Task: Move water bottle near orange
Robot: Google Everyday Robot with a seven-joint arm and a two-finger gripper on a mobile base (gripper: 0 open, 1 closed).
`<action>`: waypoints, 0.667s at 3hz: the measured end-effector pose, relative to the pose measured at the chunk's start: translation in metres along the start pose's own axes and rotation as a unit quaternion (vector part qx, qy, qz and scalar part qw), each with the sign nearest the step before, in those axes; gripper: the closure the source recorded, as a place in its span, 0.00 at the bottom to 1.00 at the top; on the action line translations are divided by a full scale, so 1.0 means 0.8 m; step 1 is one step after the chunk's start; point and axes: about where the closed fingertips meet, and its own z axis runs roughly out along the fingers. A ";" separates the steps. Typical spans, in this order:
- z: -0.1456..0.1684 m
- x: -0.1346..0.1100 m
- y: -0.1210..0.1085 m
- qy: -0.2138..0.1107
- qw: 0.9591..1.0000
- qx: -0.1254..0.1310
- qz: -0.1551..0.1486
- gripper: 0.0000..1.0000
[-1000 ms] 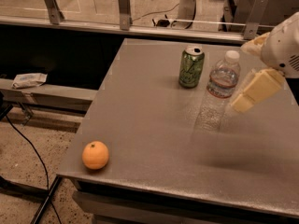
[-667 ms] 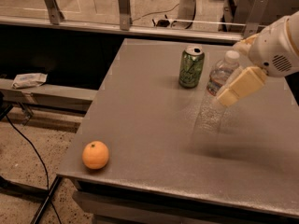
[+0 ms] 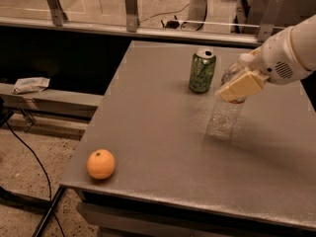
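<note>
The water bottle (image 3: 224,118) stands upright on the grey table (image 3: 153,117), right of centre, with its white cap near the arm's wrist. My gripper (image 3: 242,85) comes in from the right and is at the bottle's upper part, covering its label band. The orange (image 3: 101,164) lies near the table's front left corner, well apart from the bottle.
A green soda can (image 3: 202,70) stands just behind and left of the bottle. A glass railing with metal posts (image 3: 131,6) runs behind the table. A low ledge with a white wrapper (image 3: 30,84) and floor cables are on the left.
My gripper has moved left, from beside the bottle to over its upper part. The bottle, can and orange have stayed where they were.
</note>
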 end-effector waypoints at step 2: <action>-0.004 0.006 -0.004 -0.009 1.000 -0.008 0.012 0.95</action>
